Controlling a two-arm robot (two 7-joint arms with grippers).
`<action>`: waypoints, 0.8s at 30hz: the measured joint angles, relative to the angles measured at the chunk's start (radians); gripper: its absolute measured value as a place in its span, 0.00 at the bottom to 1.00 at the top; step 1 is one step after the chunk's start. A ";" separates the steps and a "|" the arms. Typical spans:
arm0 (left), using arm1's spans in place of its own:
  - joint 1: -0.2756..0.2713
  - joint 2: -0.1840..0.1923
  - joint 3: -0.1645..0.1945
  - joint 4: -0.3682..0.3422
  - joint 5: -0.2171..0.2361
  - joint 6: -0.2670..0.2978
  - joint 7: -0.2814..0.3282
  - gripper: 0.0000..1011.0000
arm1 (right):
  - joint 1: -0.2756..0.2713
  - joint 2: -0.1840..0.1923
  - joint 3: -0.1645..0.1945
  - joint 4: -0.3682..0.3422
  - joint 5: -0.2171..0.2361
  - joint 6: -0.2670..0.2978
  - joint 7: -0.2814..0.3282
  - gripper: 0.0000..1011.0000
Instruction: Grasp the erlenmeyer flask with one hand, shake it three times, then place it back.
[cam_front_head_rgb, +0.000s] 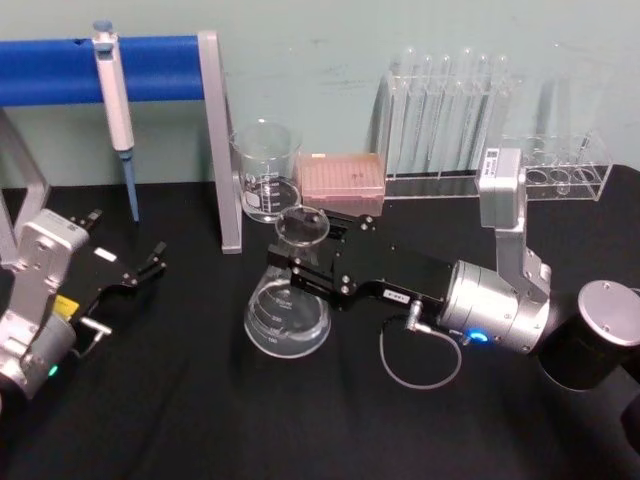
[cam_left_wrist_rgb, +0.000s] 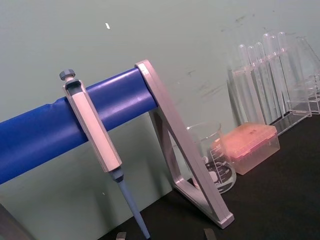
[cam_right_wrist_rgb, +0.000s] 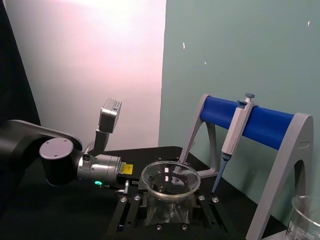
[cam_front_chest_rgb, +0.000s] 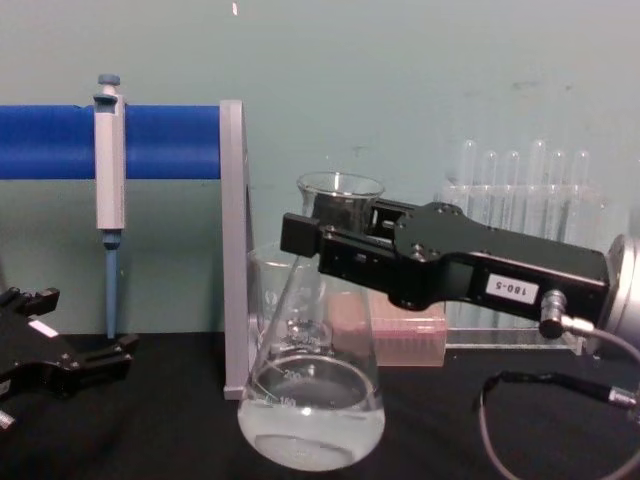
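One risk: right claw (cam_front_head_rgb: 300, 262) grips the erlenmeyer flask (cam_front_head_rgb: 287, 318) by its neck; shaking could strike the beaker (cam_front_head_rgb: 266, 175) just behind; my left claw (cam_front_head_rgb: 140, 272) idles open.

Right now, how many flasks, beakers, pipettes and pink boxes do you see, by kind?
erlenmeyer flask: 1, neck in the right gripper's jaws
beaker: 1
pipette: 1
pink box: 1
Total: 4

Erlenmeyer flask (cam_front_chest_rgb: 312, 410): clear glass, faint white markings, wide base low over the black table (cam_front_chest_rgb: 520, 440), neck tilted rightward. Right gripper (cam_front_chest_rgb: 322, 236), black, numbered label, clamps the neck below the rim.
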 joint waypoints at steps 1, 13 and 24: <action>0.000 0.000 0.000 0.000 0.000 0.000 0.000 0.99 | 0.000 0.001 0.000 -0.001 0.000 -0.001 -0.004 0.45; 0.000 0.000 0.000 0.000 0.000 0.000 0.000 0.99 | -0.045 0.024 0.073 -0.020 -0.029 -0.028 -0.149 0.45; 0.000 0.000 0.000 0.000 0.000 0.000 0.000 0.99 | -0.137 0.059 0.215 -0.060 -0.074 -0.028 -0.338 0.45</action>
